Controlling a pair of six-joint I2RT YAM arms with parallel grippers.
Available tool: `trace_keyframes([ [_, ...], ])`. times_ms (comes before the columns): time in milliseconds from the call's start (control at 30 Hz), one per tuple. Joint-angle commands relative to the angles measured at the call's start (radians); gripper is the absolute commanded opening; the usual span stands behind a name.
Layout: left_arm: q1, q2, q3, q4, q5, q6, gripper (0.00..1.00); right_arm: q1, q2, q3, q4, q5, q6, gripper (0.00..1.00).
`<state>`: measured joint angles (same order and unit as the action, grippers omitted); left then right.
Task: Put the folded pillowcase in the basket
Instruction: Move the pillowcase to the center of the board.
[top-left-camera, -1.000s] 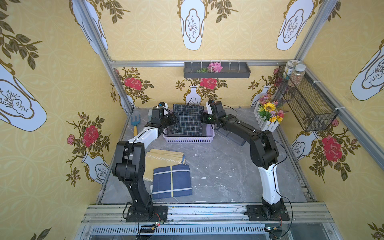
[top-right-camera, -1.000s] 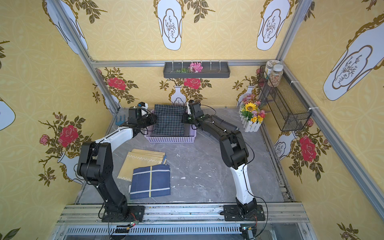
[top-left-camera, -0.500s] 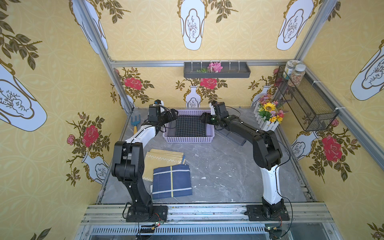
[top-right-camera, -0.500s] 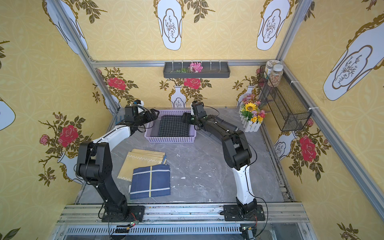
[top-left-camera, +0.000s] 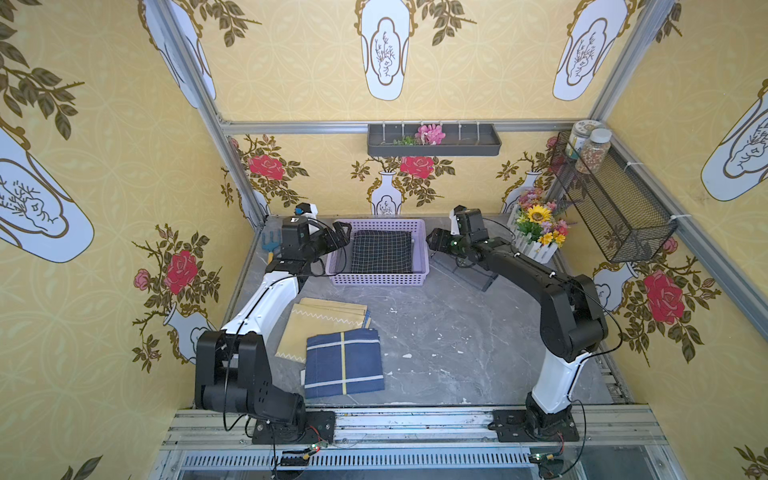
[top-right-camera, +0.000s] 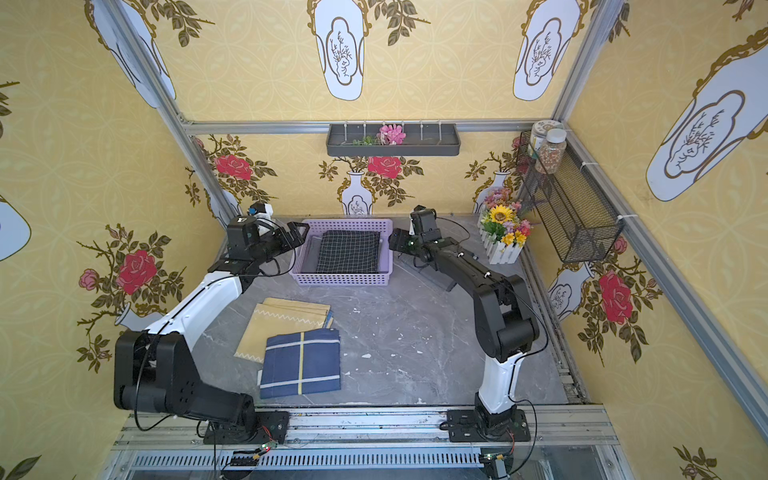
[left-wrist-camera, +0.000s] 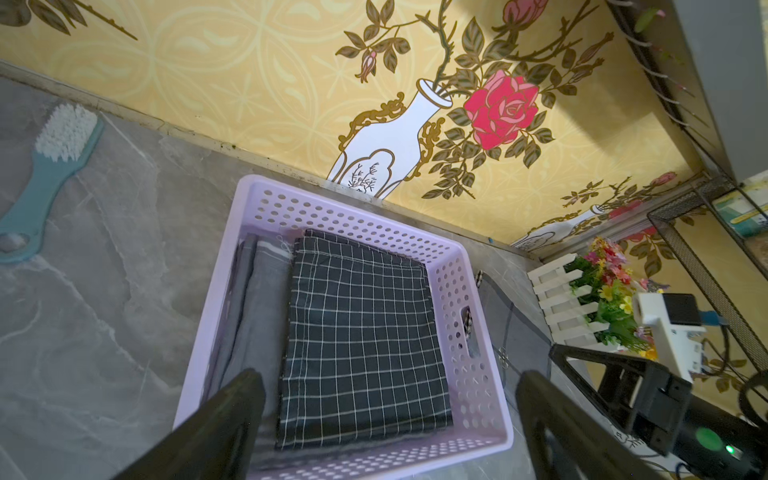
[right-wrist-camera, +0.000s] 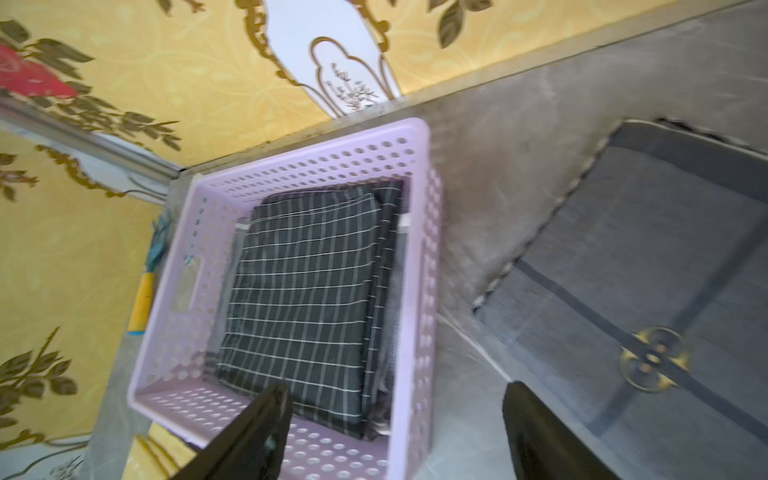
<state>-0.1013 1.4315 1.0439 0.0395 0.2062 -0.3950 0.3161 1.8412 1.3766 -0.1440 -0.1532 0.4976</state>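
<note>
Both hands are spread and carry nothing. The left hand (top-left-camera: 340, 236) hangs at the left wall of the shallow lilac perforated plastic basket (top-left-camera: 378, 281), and the right hand (top-left-camera: 434, 241) is just beside its right wall. Neither touches any cloth. The basket sits at the middle of the tabletop's (top-left-camera: 436, 332) far edge, against the back wall. The folded black pillowcase with a white grid (top-left-camera: 382, 251) lies flat inside it, on top of a folded grey cloth (left-wrist-camera: 257, 299) that shows along the basket's left side. The pillowcase sits closer to the right wall, with all of its edges inside the rim. In both wrist views the black fingers (left-wrist-camera: 232, 415) stand wide apart, with the basket seen between them. A second grey cloth with a gold ornament (right-wrist-camera: 665, 291) lies on the tabletop right of the basket, under the right arm. Near the front-left corner, a folded mustard cloth with white zigzag stitching (top-left-camera: 320, 322) is partly overlapped by a folded navy cloth with white and yellow stripes (top-left-camera: 344, 363). A teal scrub brush (left-wrist-camera: 45, 178) lies at the far-left corner. Artificial flowers in a white picket planter (top-left-camera: 538, 232) stand at the far-right corner.
</note>
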Motion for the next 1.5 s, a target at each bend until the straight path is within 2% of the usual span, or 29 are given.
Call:
trace_keyframes([
  [0, -0.003, -0.08, -0.086, 0.016, 0.044, -0.02, 1.0, -0.039, -0.031, -0.056, -0.037, 0.036, -0.002, 0.84],
  [167, -0.019, -0.209, -0.2, 0.022, 0.054, -0.048, 1.0, -0.091, -0.037, -0.117, -0.063, 0.049, -0.016, 0.84],
  [333, -0.062, -0.28, -0.279, 0.022, 0.051, -0.072, 1.0, -0.126, 0.0, -0.124, -0.096, 0.057, -0.025, 0.82],
  [533, -0.111, -0.285, -0.337, 0.025, 0.04, -0.085, 1.0, -0.135, 0.056, -0.108, -0.106, 0.037, -0.038, 0.82],
  [967, -0.123, -0.313, -0.392, 0.023, 0.047, -0.096, 1.0, -0.135, 0.162, -0.06, -0.116, -0.017, -0.026, 0.81],
  [1233, -0.138, -0.315, -0.398, 0.026, 0.045, -0.102, 1.0, -0.131, 0.13, -0.121, -0.175, -0.044, -0.021, 0.81],
  [1467, -0.203, -0.311, -0.402, 0.028, 0.015, -0.119, 1.0, -0.129, 0.033, -0.25, -0.211, -0.06, -0.027, 0.82],
])
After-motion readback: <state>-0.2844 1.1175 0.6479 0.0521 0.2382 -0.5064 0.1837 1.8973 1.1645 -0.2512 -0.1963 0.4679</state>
